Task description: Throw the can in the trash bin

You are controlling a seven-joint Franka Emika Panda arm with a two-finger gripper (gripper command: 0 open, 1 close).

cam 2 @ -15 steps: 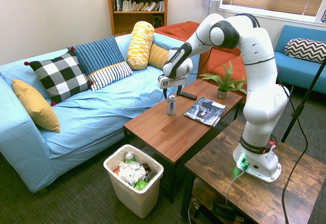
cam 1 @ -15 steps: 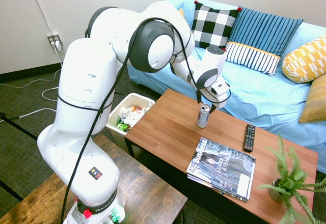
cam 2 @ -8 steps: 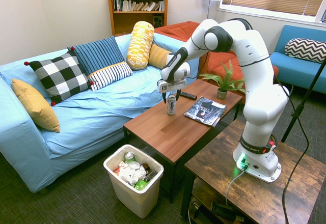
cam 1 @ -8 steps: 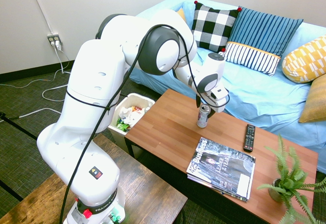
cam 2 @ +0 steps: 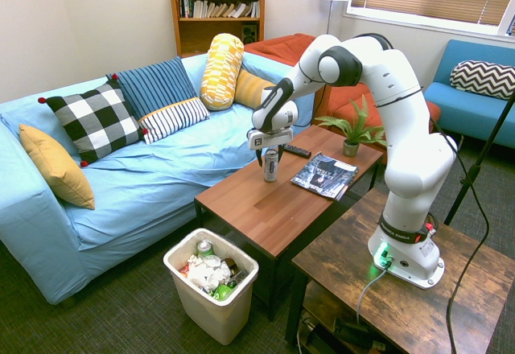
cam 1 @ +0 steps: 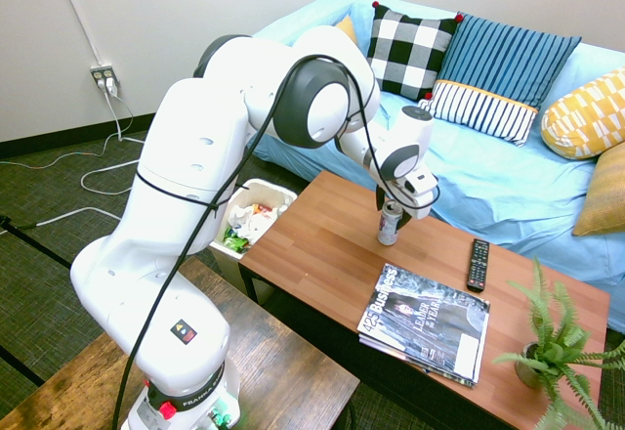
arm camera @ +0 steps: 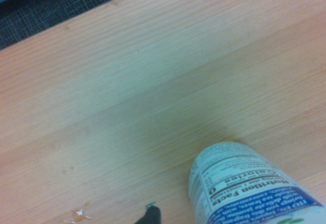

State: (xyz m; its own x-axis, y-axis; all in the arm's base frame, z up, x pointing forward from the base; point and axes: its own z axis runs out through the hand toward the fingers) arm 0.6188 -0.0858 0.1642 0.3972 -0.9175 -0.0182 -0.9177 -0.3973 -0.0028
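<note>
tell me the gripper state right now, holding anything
Gripper: down around the top of the can, which stands upright on the coffee table; fully open, not yet shut on it.

Blue sofa [cam 2: 121, 169] behind wooden coffee table [cam 2: 273, 209].
</note>
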